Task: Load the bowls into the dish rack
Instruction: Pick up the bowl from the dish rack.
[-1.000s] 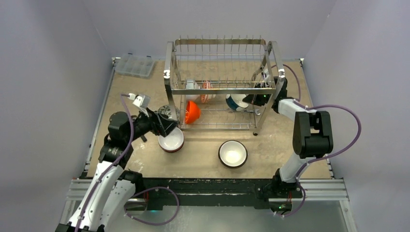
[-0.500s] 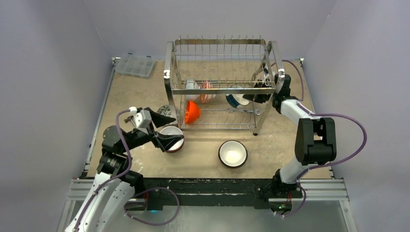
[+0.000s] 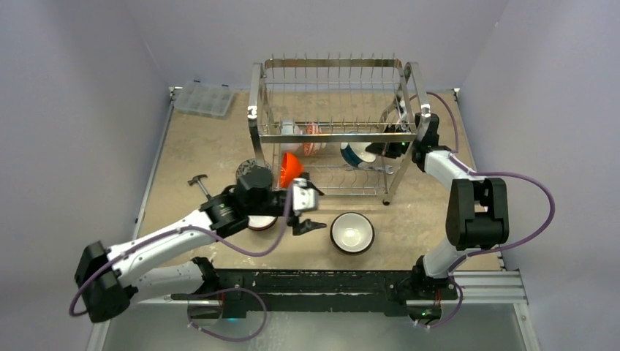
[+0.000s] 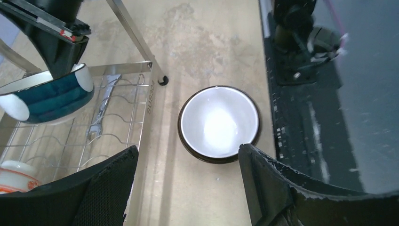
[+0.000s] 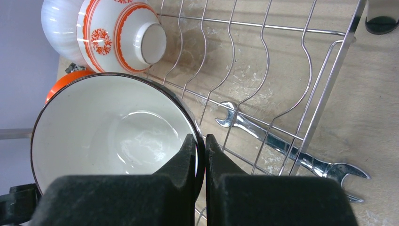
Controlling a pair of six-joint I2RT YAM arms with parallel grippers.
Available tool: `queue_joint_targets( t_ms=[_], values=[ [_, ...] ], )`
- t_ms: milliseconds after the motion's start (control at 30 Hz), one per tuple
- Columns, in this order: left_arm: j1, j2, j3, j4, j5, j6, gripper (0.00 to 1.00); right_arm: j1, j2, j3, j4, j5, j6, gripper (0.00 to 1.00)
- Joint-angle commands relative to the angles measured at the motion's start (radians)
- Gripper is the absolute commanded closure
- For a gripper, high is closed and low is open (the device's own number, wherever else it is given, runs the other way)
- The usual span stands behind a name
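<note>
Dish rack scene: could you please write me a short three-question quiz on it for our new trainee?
1. True or false: the left pincer is shut on the table bowl.
2. Where does the right pincer grip the teal-sided bowl? A) its rim B) its foot C) nowhere
3. Name the metal tool seen by the lower wires of the dish rack.
Key: 1. False: it is open and holds nothing. 2. A. 3. A wrench.
</note>
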Motion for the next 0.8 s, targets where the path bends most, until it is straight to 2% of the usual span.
queue_joint_targets(
  t_ms=[0,200,367,500,600,767],
  values=[
    [-0.112,0.152,0.104,-0.040,-0.303,0.221,0.24,0.028,-0.020,0.030,0.040,-0.069,-0.035,1.00],
    [-0.178,0.278,0.121,0.102,-0.517,0.361,0.27,0.039,-0.018,0.038,-0.002,-0.014,-0.057,1.00],
    [-0.198,0.359,0.128,0.214,-0.578,0.526,0.31,0.059,-0.019,0.052,-0.049,0.048,-0.097,1.00],
    [-0.204,0.452,0.181,0.273,-0.644,0.600,0.33,0.068,-0.021,0.063,-0.078,0.091,-0.118,1.00],
    [-0.205,0.534,0.258,0.243,-0.656,0.667,0.34,0.071,-0.028,0.068,-0.088,0.116,-0.126,1.00],
    [-0.206,0.702,0.452,0.072,-0.658,0.762,0.34,0.073,-0.039,0.071,-0.102,0.147,-0.144,1.00]
  ],
)
